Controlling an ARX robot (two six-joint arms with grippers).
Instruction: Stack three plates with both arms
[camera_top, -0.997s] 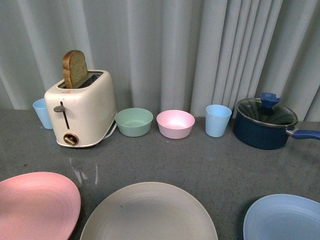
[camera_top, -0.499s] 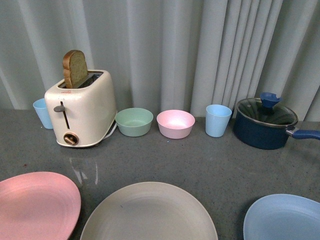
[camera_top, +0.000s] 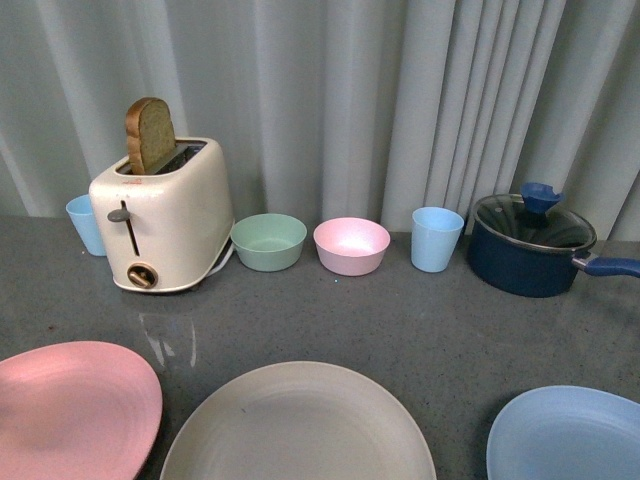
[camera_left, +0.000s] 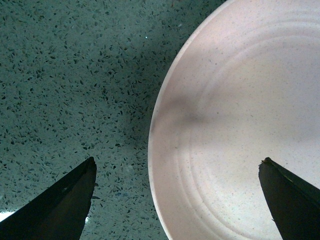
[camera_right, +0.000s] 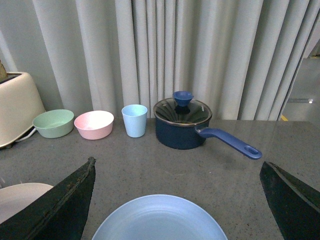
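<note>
Three plates lie along the near edge of the grey table in the front view: the pink plate (camera_top: 70, 410) at left, the beige-grey plate (camera_top: 298, 425) in the middle, the light blue plate (camera_top: 568, 437) at right. No arm shows in the front view. My left gripper (camera_left: 177, 167) is open, looking down on the pink plate's rim (camera_left: 240, 125), one finger over the table and one over the plate. My right gripper (camera_right: 177, 167) is open above the near edge of the light blue plate (camera_right: 159, 220), with the beige-grey plate's edge (camera_right: 22, 197) beside it.
At the back stand a cream toaster (camera_top: 165, 212) with a bread slice, a blue cup (camera_top: 85, 224) behind it, a green bowl (camera_top: 268, 242), a pink bowl (camera_top: 351, 246), a blue cup (camera_top: 436, 240) and a dark blue lidded pot (camera_top: 530, 246) with its handle pointing right. Curtains hang behind.
The front view has shifted very slightly; the plates and other objects have not moved.
</note>
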